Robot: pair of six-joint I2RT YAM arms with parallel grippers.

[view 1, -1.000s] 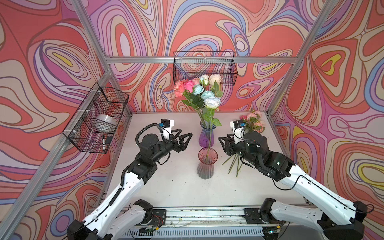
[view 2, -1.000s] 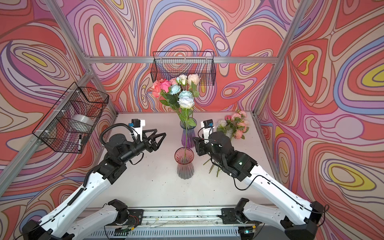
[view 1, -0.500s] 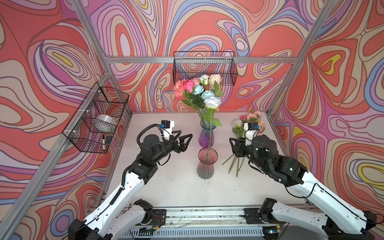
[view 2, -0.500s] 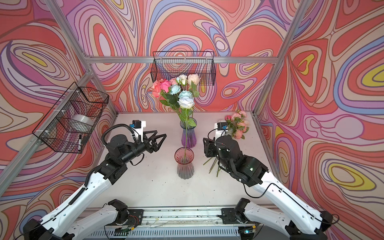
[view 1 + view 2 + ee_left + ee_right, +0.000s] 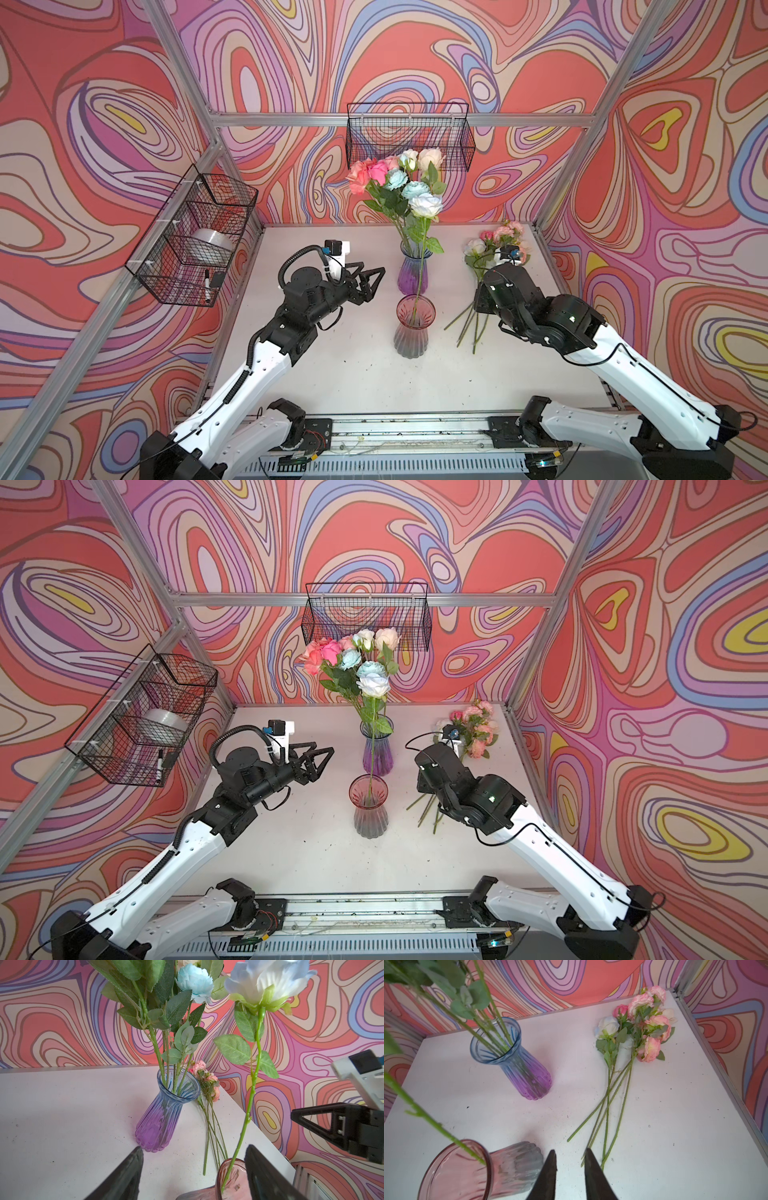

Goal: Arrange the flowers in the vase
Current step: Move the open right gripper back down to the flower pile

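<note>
Your right tool [image 5: 570,1153] is held well above the bench [image 5: 332,365] with its jaws only narrowly apart and nothing between them; bare bench shows in the gap. The loose flowers [image 5: 631,1061] lie flat in a bundle just beside and beyond it, on the right half of the bench. This is the relation to mind: their long axis runs from the cut ends [image 5: 569,1139], which fan out right next to your right tool, away to the pink and white heads near the back right corner. So the stems point almost along the tool's own reach, not across it, and the nearest ends pass just outside one finger rather than between the two. I would judge that you need to open wider, shift a little toward the stems and turn the wrist so the jaws straddle one stem crosswise. The stems overlap, so singling one out may be fiddly. The pink vase [image 5: 413,328] stands between the two tools with a single pale blue-white rose [image 5: 426,204] upright in it, and the purple vase [image 5: 412,274] just behind it holds a full bunch. Your left tool [image 5: 376,281] is spread wide and empty, held above the bench on the far side of the pink vase, well apart from the bundle. The right arm is plainly the nearer one.
</note>
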